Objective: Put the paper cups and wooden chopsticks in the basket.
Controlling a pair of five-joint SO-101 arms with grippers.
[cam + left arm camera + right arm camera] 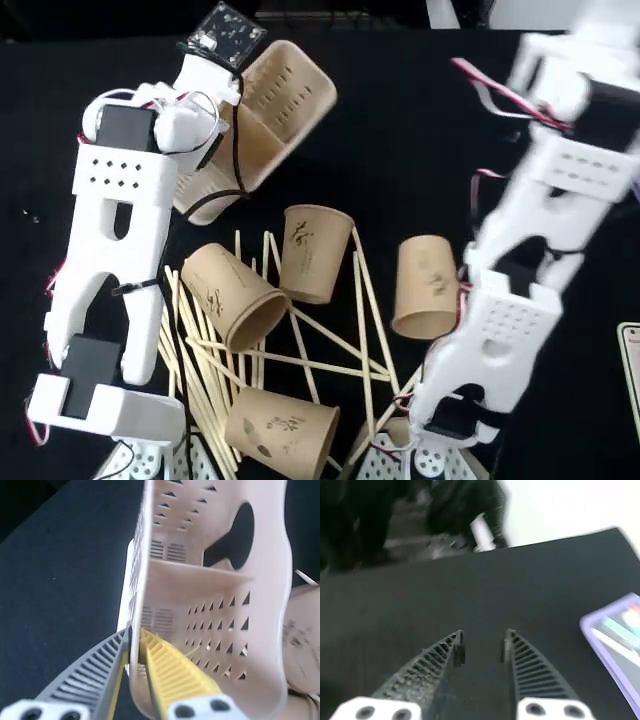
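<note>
Five paper cups [316,250] counted tumbled on the black table [400,120], among scattered wooden chopsticks [205,395]; found several sticks partly hidden beneath cups and arm bases; saw the basket [270,110] tipped over towards the far side, its lower part masked by the left arm; noted the left gripper [136,634] pinching the basket's wall; noted the right gripper [482,645] spread above the table; glimpsed a purple-edged object [615,650], cut off, not identifiable.
</note>
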